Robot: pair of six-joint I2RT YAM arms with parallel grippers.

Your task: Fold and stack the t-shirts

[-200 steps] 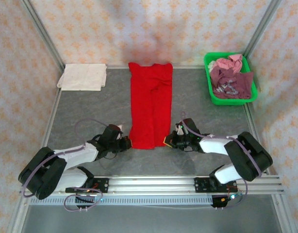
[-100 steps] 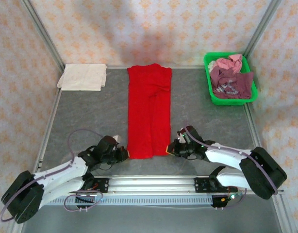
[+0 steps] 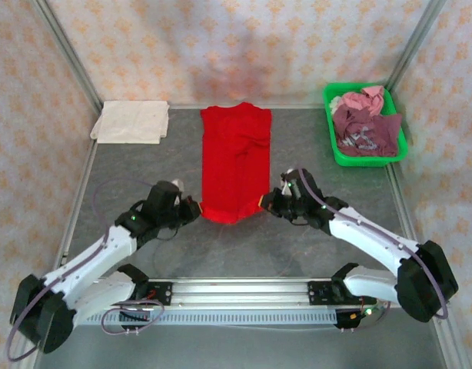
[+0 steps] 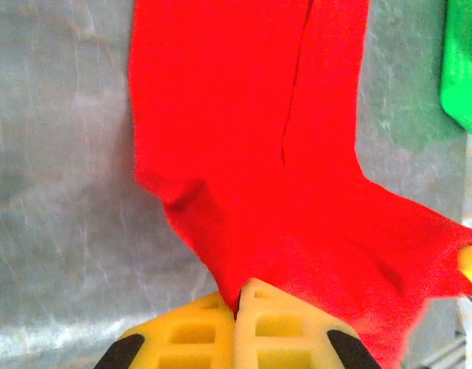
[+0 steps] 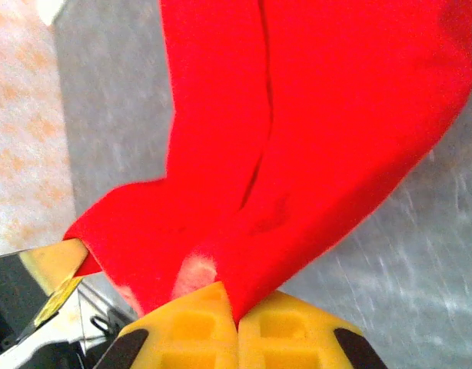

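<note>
The soft red t-shirt (image 3: 236, 157), a long strip on the grey bench (image 3: 128, 177), is pinched at its near corners by the left hand (image 3: 193, 209) and right hand (image 3: 264, 204).

folded t-shirt (image 3: 131, 121) far left, spread t-shirt (image 3: 236, 157) centre, basket (image 3: 367, 160) far right

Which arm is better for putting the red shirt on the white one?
Left, probably. The white shirt lies in the far left corner, on that arm's side, and the left gripper pinches a near corner of the red shirt. The right gripper pinches the other corner, farther away.
</note>
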